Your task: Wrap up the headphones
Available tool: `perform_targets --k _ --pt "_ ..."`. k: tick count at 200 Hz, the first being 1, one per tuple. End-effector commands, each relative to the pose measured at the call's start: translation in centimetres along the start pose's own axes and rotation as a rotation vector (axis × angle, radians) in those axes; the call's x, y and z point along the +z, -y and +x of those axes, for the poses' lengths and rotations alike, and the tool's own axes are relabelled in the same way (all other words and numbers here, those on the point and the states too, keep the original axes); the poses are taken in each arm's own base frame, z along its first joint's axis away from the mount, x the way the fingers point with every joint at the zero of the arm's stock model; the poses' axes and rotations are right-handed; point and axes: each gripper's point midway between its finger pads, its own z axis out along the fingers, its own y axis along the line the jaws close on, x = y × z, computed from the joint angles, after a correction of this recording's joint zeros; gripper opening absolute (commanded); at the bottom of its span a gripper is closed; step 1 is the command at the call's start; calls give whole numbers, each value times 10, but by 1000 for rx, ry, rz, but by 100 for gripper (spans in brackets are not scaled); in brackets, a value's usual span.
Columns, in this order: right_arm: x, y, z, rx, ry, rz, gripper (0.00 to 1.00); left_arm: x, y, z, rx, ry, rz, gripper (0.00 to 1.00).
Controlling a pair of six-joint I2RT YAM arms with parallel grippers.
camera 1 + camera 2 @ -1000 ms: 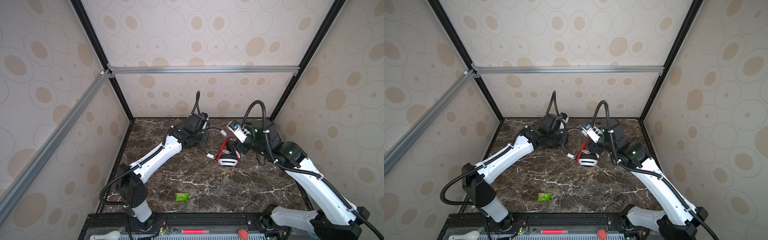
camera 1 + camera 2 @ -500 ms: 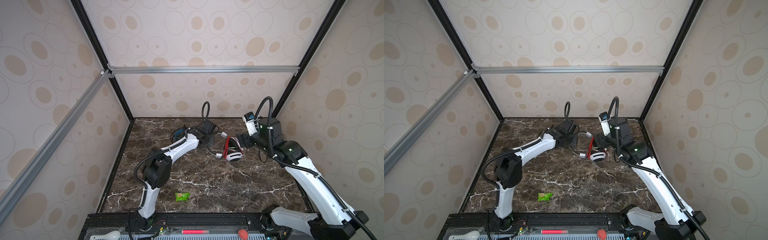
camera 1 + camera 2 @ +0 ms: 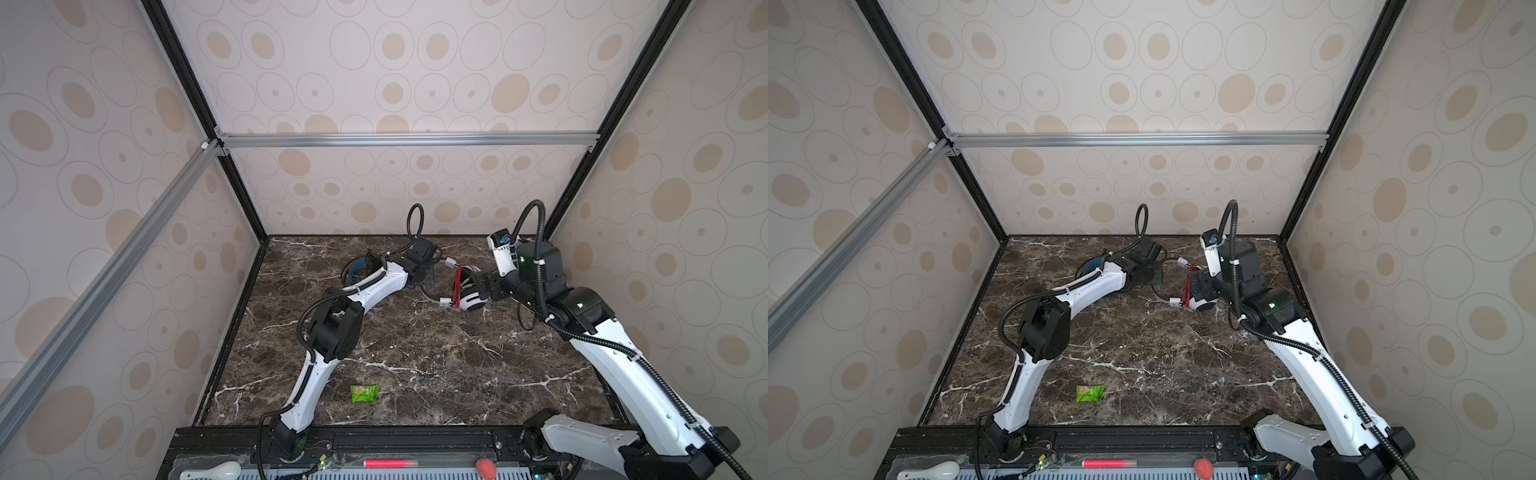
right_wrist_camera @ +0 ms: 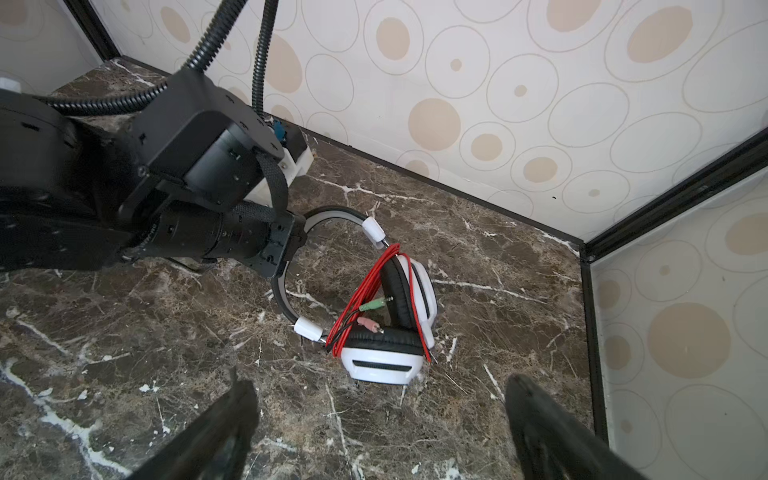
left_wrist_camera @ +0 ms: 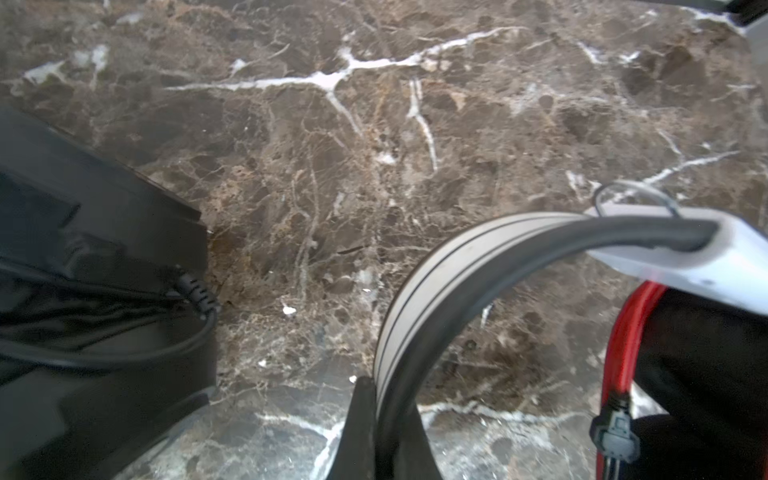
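The white headphones (image 4: 386, 361) with black cushions lie on the marble, their red cable (image 4: 365, 291) looped round both ear cups, green and pink plugs loose beside it. My left gripper (image 5: 382, 419) is shut on their grey headband (image 5: 419, 291); in both top views it sits at the back middle (image 3: 429, 279) (image 3: 1154, 277). My right gripper (image 4: 382, 415) stands open just short of the white ear cup (image 3: 471, 303), touching nothing. The black headphones (image 3: 360, 266) with a blue inner band lie behind the left arm; one black cup and the thin cable (image 5: 124, 357) show in the left wrist view.
A green packet (image 3: 364, 393) lies near the table's front. The back wall and right corner post (image 4: 590, 257) stand close behind the white headset. A red pen (image 3: 388, 462) and an orange ball (image 3: 485, 467) rest on the front rail.
My right gripper opened, let go of the white headphones and drew back. The left arm folded its elbow up while still holding the headband; the headset shifted a little back and right.
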Motion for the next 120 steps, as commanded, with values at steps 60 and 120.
perform_targets --k 60,120 --pt "-7 6 11 39 3 24 96 4 -8 -15 -82 47 -1 5" --pt "-11 11 14 32 11 48 96 18 -15 0 -91 16 -21 14"
